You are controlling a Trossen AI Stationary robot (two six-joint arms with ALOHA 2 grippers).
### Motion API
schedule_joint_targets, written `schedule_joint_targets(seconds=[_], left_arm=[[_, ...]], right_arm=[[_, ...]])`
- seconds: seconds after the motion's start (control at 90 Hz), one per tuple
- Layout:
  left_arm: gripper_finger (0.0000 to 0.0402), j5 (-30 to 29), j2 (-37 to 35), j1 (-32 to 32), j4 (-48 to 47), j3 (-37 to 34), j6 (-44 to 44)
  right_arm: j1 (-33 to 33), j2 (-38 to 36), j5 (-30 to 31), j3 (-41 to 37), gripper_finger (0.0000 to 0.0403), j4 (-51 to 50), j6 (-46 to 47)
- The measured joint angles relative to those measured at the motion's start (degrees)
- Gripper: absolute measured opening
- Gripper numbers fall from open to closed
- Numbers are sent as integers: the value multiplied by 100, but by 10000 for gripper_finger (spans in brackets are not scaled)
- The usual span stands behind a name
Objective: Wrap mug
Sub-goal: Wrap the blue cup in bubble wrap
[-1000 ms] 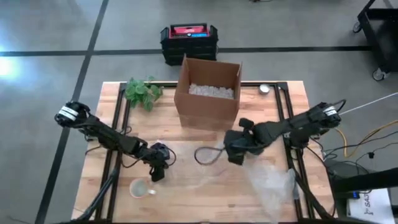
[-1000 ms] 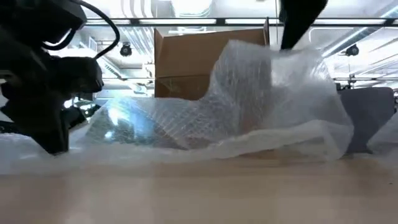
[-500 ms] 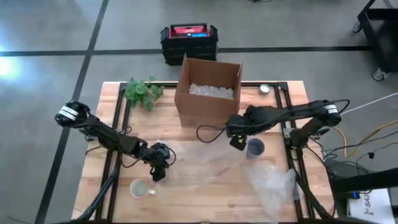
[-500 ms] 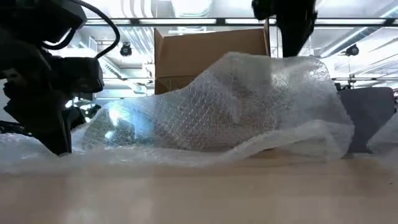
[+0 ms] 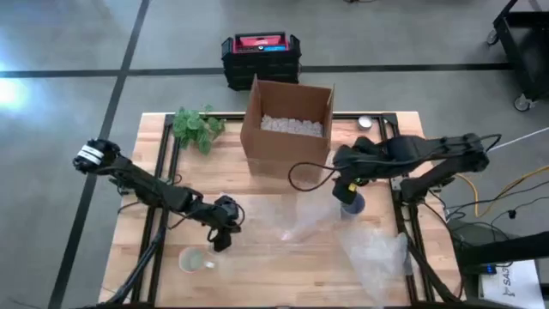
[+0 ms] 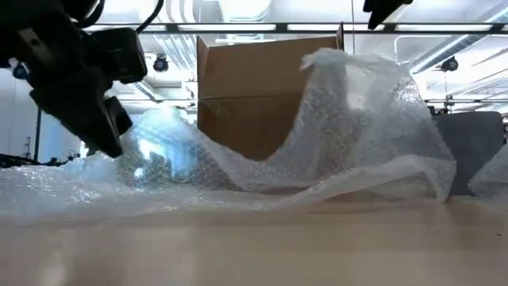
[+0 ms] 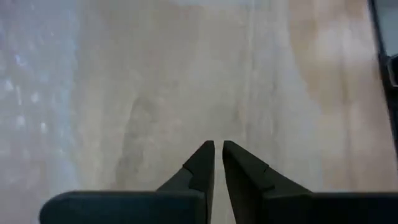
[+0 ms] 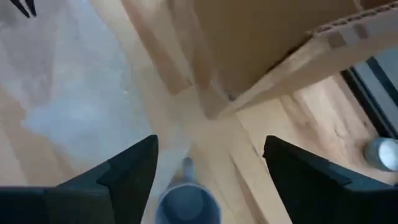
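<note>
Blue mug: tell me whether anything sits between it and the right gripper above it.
Nothing visible does. The right gripper hangs open directly over the blue mug, whose rim shows uncovered between its fingers. The cardboard box stands beside it, and the bubble wrap sheet lies on the table toward the left gripper.

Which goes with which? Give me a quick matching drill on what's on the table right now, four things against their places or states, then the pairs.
Things:
1. blue mug
2. cardboard box
3. clear cup
4. left gripper

Places or states:
A. near the table's front left corner
B. fingers almost closed, above the bubble wrap
C. directly under the open right gripper
D. holds white packing fill, at the back middle of the table

Pairs: 1-C, 2-D, 3-A, 4-B
</note>
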Motion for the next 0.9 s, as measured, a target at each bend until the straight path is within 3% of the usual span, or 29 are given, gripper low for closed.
schedule_joint_targets(seconds=[0.111, 0.222, 0.356, 0.433, 0.544, 0.644, 0.711, 0.9], left_arm=[[20, -328, 24, 0, -40, -99, -101], [20, -684, 25, 2, -8, -150, -262], [20, -876, 25, 2, 59, -169, -288], [20, -876, 27, 2, 58, -169, -288], [20, -876, 28, 2, 72, -169, -259], [20, -877, 28, 2, 142, -170, -232], [20, -874, 28, 0, 158, -171, -242], [20, -867, 28, -52, 267, -173, -282]], right_arm=[[339, -24, -970, -27, 266, 377, -273], [971, 32, -1328, -358, 255, 1327, -282], [1786, 381, -1434, -940, 239, 2450, -246], [2177, 716, -1111, -1229, 228, 3008, -272], [2458, 1361, -483, -1331, 214, 3138, -676], [2487, 1833, -427, -1240, 207, 3065, -1035], [2486, 2081, -535, -1118, 207, 3204, -1163], [2503, 2634, -1550, -810, 218, 3100, -1658]])
